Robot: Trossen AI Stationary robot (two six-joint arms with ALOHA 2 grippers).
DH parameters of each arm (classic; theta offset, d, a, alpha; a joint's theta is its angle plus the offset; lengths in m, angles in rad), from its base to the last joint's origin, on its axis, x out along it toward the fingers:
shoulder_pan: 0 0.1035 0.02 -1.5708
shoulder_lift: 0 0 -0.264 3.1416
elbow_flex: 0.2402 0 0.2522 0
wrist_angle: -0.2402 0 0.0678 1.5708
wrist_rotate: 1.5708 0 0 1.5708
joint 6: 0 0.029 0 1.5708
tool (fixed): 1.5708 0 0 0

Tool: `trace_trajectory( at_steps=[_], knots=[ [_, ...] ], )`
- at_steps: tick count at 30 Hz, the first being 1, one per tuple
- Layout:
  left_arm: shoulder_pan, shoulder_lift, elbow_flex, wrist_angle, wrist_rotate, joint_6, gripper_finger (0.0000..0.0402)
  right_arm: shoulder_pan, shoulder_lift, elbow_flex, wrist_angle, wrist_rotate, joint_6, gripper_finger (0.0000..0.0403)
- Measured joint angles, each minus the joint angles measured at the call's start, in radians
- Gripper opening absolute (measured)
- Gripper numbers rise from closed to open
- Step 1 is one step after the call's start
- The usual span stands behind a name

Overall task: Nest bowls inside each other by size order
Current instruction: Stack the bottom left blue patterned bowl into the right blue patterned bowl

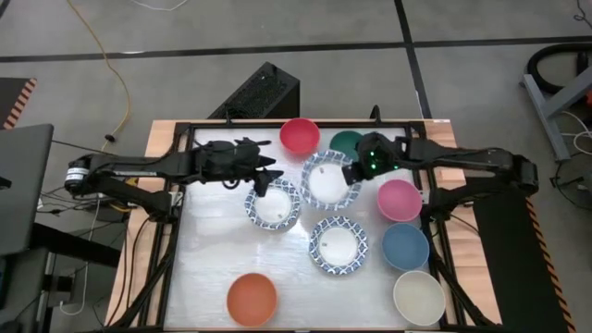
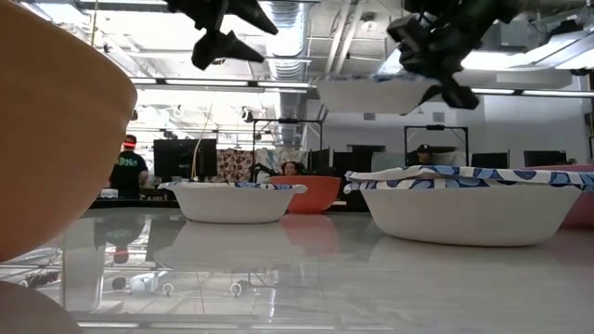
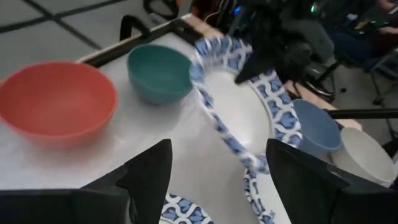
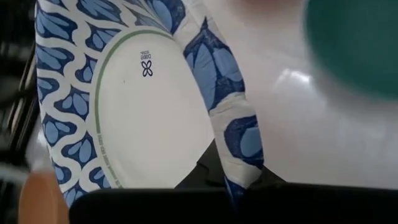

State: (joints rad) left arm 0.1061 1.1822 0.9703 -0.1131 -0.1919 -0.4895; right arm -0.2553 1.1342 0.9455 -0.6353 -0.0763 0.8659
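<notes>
My right gripper (image 1: 356, 172) is shut on a patterned bowl (image 1: 326, 179), which hangs above the table in the low view (image 2: 376, 94). My left gripper (image 1: 267, 181) is open and empty, above a second patterned bowl (image 1: 274, 206); its fingers show spread in the left wrist view (image 3: 214, 180). A third patterned bowl (image 1: 338, 245) rests on its base nearer the front. Red (image 1: 299, 135) and teal (image 1: 345, 142) bowls stand at the back. Pink (image 1: 399, 200), blue (image 1: 405, 245) and cream (image 1: 418, 296) bowls line the right side. An orange bowl (image 1: 252, 298) stands front left. My right gripper pinches the patterned bowl's rim (image 4: 241, 146) between its two fingers, on the bowl's right side (image 1: 349, 176). The fingers come from the table's right, slanting down. The bowl is lifted clear of the table and roughly level (image 2: 376, 94).
A black frame (image 1: 185, 129) borders the white table. The left edge of the table (image 1: 208, 250) is bare. Beyond the table, people and equipment show in the low view (image 2: 125, 172).
</notes>
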Motion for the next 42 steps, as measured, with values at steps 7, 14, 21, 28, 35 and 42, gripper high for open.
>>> trace_trajectory(
  at_steps=[7, 14, 21, 28, 35, 42],
  knots=[
    [0.000, -0.075, 0.000, -0.003, 0.004, 0.025, 0.0249, 0.170, 0.011, 0.000, -0.014, -0.024, 0.057, 0.0005],
    [0.000, -0.113, 0.001, -0.016, 0.003, 0.033, 0.0249, 0.354, 0.060, -0.001, -0.028, 0.046, 0.174, 0.0005],
    [0.000, -0.115, 0.001, -0.053, 0.003, 0.034, 0.0249, 0.447, 0.130, -0.022, -0.027, 0.070, 0.218, 0.0005],
    [0.000, -0.114, 0.001, -0.063, 0.011, 0.032, 0.0249, 0.477, 0.085, -0.138, 0.048, 0.072, 0.286, 0.0005],
    [0.000, -0.113, 0.001, -0.064, 0.012, 0.024, 0.0249, 0.499, 0.068, -0.219, 0.158, 0.064, 0.286, 0.0005],
    [0.000, -0.113, 0.001, -0.064, 0.012, 0.006, 0.0249, 0.505, 0.069, -0.312, 0.271, 0.056, 0.324, 0.0005]
  ],
)
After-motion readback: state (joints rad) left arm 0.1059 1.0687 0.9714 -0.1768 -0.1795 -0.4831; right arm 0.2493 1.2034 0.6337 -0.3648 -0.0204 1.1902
